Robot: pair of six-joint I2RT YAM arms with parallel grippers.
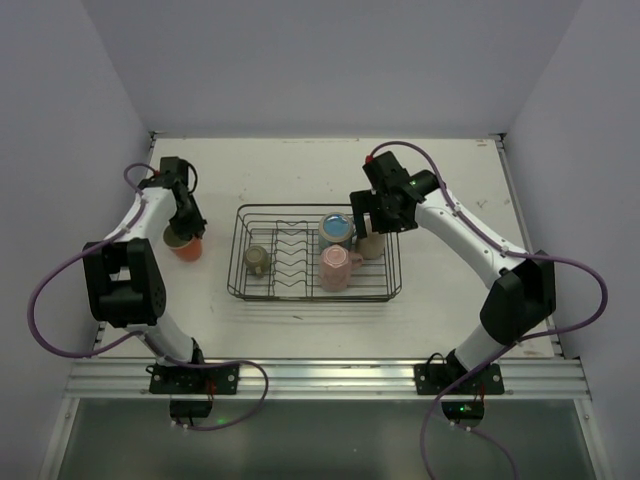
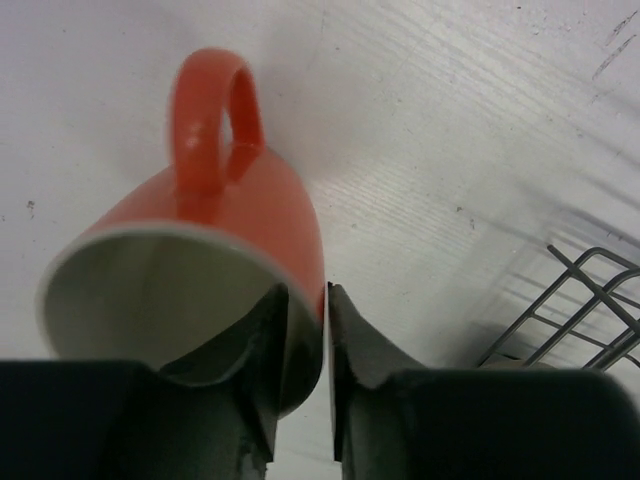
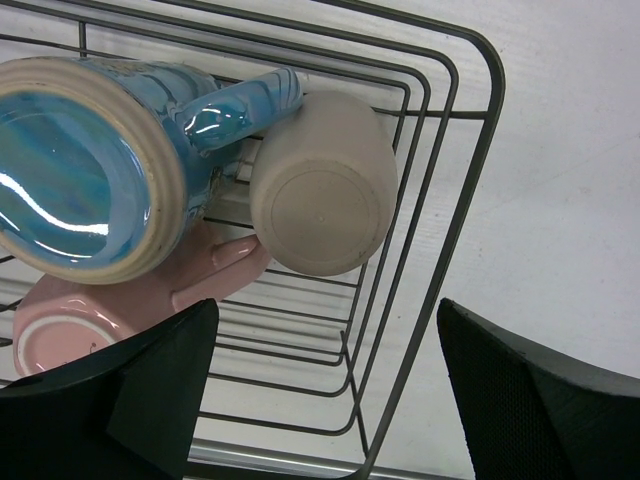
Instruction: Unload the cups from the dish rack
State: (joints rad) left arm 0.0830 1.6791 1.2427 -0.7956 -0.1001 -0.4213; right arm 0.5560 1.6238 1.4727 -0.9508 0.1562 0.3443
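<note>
Left arm bent out to the left of the dish rack (image 1: 284, 225), wrist pointed down at the white table (image 1: 450, 180). Left gripper (image 2: 305, 292) straddles the rim of the orange mug (image 2: 240, 220), which sits on the table clear of the rack: one finger inside, one outside. Cannot tell whether they are pressing. Glossy orange glaze, pale inside, loop handle on the far side. Right arm reaches over the rack's right end; right gripper (image 3: 325, 315) hangs above it, jaws spread wide and empty. Below it, crowded together: streaky glossy blue mug (image 3: 90, 170), matte beige mug (image 3: 320, 200) base-up, pink mug (image 3: 90, 320). Olive-grey mug (image 1: 257, 260) alone left of the black wire dividers.
</note>
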